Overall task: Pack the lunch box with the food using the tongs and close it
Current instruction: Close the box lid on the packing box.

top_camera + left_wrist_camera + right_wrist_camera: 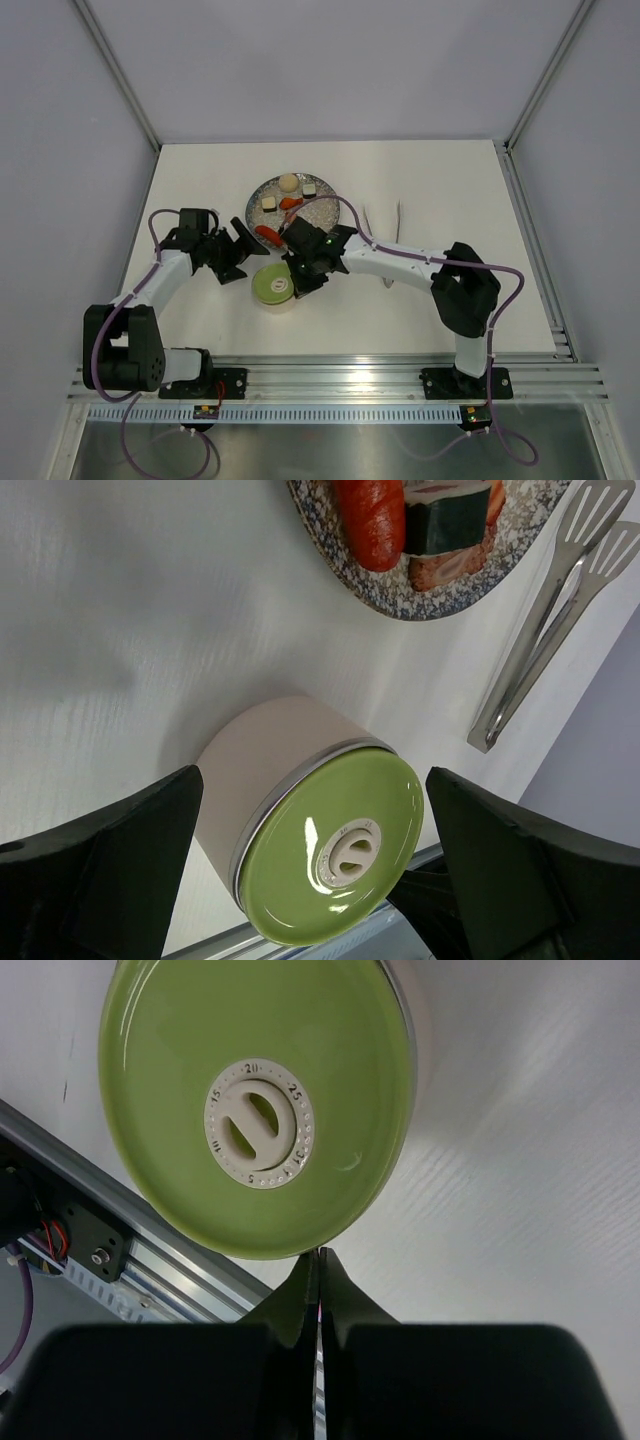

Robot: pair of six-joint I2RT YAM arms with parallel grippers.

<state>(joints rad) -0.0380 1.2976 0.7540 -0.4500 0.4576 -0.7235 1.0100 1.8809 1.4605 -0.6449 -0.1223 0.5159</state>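
Looking down, we see the lunch box (272,286) on the table (450,180), just before the plate (322,213) holding the food (372,515). Our left gripper (312,780) gapes wide, empty. Our right gripper (318,1260) is pinched closed on nothing beside the green lid (250,1100). The tongs (532,640) lie free right of the plate.

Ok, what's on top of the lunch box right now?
A light-green lid sits on the lunch box, with a white numbered dial at its centre. It covers the whole opening, so whatever is inside cannot be seen.
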